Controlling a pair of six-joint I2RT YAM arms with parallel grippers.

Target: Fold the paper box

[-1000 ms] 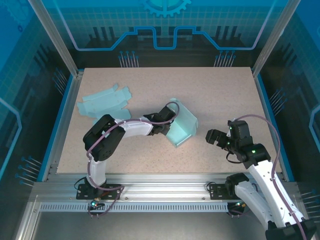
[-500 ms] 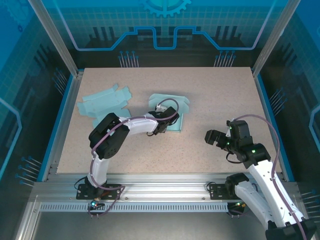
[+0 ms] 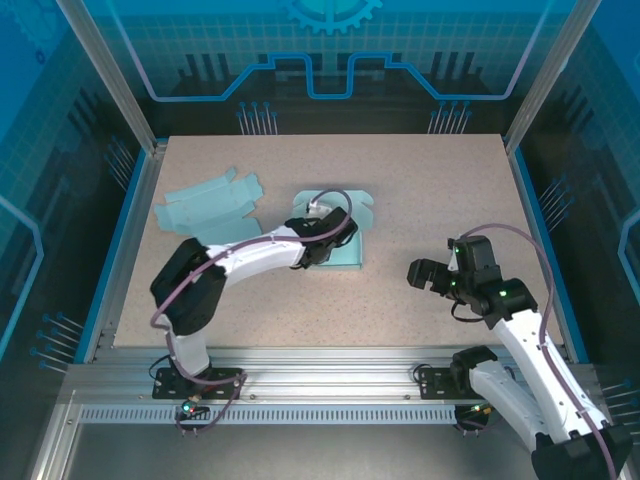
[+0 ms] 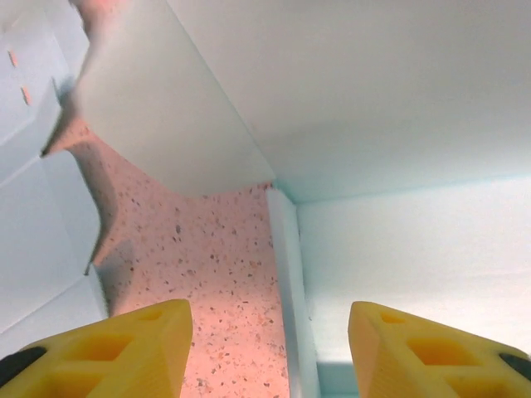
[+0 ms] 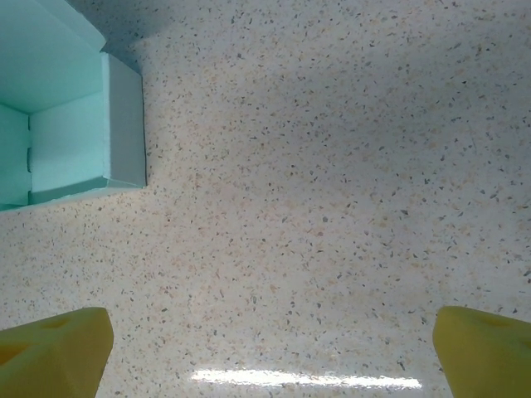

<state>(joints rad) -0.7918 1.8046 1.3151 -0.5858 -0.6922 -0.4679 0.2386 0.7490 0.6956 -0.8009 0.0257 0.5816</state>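
Top external shows the right gripper (image 3: 418,276) nearest, well to the right of the half-folded mint-green paper box (image 3: 348,252). Its jaws are spread wide over the bare speckled beige tabletop (image 3: 440,190) and hold nothing. The box sits mid-table with its walls partly raised. The left gripper (image 3: 322,238) reaches over the box's left side and hides part of it. Its jaws stand apart, with one upright wall edge between them that neither finger touches. Farther left of the box, apart from it, lies a flat unfolded mint-green paper blank (image 3: 205,208).
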